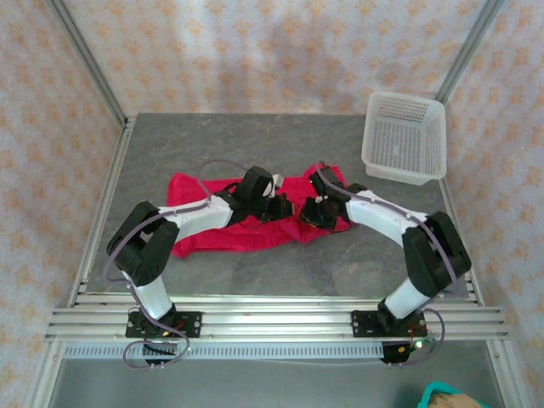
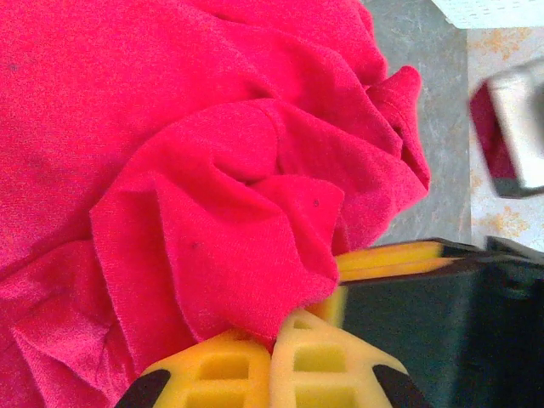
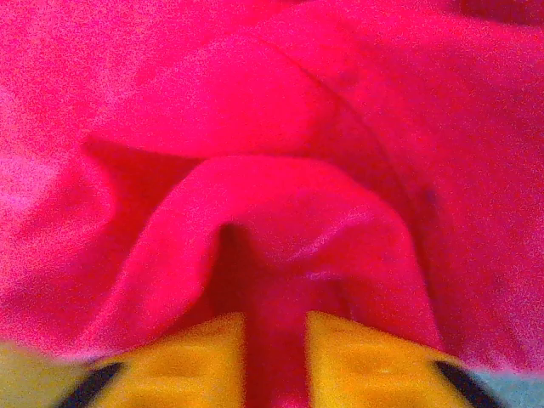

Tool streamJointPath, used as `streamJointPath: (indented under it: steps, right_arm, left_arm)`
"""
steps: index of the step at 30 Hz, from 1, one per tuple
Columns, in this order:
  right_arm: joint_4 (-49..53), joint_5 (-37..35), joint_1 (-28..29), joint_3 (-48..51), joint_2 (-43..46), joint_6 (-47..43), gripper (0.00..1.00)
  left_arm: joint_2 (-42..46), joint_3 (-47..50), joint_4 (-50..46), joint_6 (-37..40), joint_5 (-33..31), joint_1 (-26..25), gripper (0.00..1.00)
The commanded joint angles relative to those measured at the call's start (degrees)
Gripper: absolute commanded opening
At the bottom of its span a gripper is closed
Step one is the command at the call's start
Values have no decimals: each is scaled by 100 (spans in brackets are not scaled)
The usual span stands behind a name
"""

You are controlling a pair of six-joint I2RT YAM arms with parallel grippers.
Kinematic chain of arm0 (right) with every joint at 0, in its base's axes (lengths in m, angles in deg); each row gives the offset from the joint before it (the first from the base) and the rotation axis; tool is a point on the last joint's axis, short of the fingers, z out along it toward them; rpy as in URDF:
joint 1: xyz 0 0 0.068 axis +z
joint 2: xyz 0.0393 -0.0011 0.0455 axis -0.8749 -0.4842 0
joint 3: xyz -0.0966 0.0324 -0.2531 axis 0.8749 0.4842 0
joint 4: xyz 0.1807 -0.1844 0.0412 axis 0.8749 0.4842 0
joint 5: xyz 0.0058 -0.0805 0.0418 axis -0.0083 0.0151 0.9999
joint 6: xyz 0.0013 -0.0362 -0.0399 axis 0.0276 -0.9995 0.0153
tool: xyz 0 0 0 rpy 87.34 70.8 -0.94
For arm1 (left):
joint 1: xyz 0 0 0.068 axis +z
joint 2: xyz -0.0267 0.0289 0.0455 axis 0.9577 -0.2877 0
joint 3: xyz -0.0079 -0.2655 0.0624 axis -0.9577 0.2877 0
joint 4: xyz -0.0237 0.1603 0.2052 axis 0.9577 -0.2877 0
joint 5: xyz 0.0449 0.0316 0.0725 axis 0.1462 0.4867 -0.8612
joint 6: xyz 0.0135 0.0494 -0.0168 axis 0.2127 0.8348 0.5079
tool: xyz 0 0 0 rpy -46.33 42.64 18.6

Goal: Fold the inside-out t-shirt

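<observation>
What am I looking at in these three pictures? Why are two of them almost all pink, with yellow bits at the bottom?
You see two robot arms bolted at the near edge of a grey table. The wide picture comes from a fixed camera above and behind them. The two close-ups come from a small camera on each wrist, so the yellow pieces are that arm's own fingers. On the table lie a crumpled red-pink t-shirt and, apart from it at the far right, a white mesh basket. The left gripper is pinched shut on a fold of the shirt. The right gripper is partly open, with loose cloth between its fingers.
</observation>
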Motion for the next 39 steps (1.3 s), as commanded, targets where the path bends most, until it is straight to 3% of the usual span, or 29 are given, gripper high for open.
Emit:
streamJointPath:
  steps: [1,4,6,9,11,17,22,29,32,36,39]
  right_arm:
    - [-240,-74,108,-54,-348,185,43]
    - [-406,-82,154,45,-525,352,49]
    - [-496,-101,154,95,-590,411,45]
    - [-415,-126,154,34,-561,400,15]
    - [-199,-138,154,-79,-380,333,1]
    - [802,-570,158,-585,748,-120,0]
    - [920,-733,136,-582,1653,-271,0]
    - [771,-666,84,-223,1912,-184,0]
    - [337,-737,84,292,2336,-228,0]
    - [-127,-1677,13,1490,3942,-133,0]
    - [-295,-1532,-339,2242,4707,135,0]
  left_arm:
    - [98,-141,100,12,-152,22,0]
    - [115,-134,105,-24,-153,63,0]
    - [115,-116,166,-85,-123,100,0]
    - [90,-105,260,-166,-67,136,0]
    - [62,-119,276,-192,-49,158,0]
    - [-57,-258,180,-149,-65,210,0]
    - [-113,-384,160,-158,-47,238,0]
    - [-121,-397,18,-90,-82,241,0]
    - [-67,-296,-61,-96,-268,261,1]
    - [9,-195,-174,-192,-468,461,1]
    - [48,-265,-222,-202,-495,547,0]
